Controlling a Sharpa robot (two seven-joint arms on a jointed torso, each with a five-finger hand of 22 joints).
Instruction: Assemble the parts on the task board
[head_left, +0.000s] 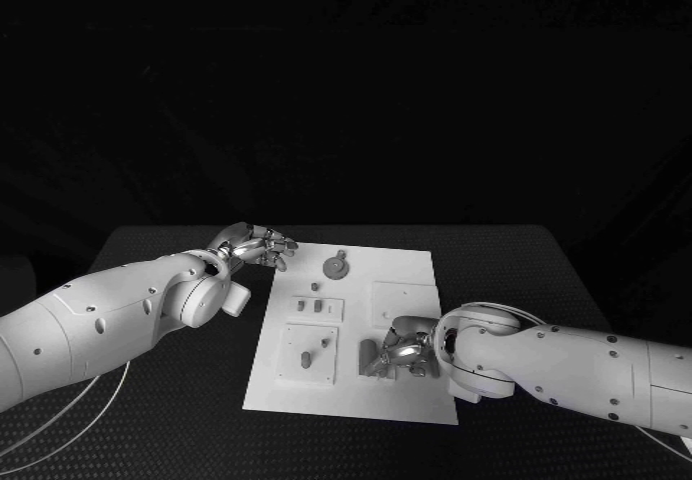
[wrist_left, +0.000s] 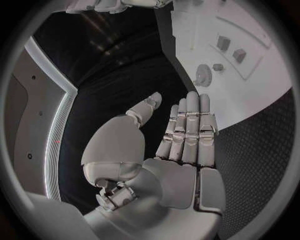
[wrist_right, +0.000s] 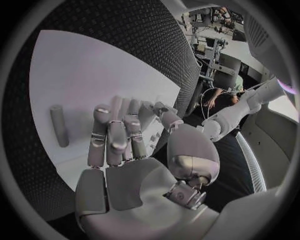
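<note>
Right hand (head_left: 400, 352) hovers over the task board (head_left: 397, 400), near its front right part, w/ fingers curled down toward the plate. In the right wrist view the fingers (wrist_right: 112, 137) lie close together, bent over the white surface; whether they pinch something I cannot tell, as the tips hide what is under them. A small grey rod-like part (wrist_right: 59, 125) lies flat on the board just beside this hand, apart from the fingers.

Left hand (head_left: 255, 245) hovers at the board's far left corner, above the counter (head_left: 159, 250) edge, not touching the plate. In the left wrist view its fingers (wrist_left: 190, 130) are straight and side by side, thumb apart, palm bare: it holds nothing.

On the board, a round part w/ a small tab (head_left: 335, 266) lies near the far edge, close to the left hand. Further toward the front there is a row of small block parts (head_left: 316, 304) in the left-centre, then a raised square panel (head_left: 307, 355) w/ a small piece on it at front left, next to the right hand. Another square outline (head_left: 407, 297) is on the right side, just behind the right hand.

Board sits in the mid of the dark counter.
</note>
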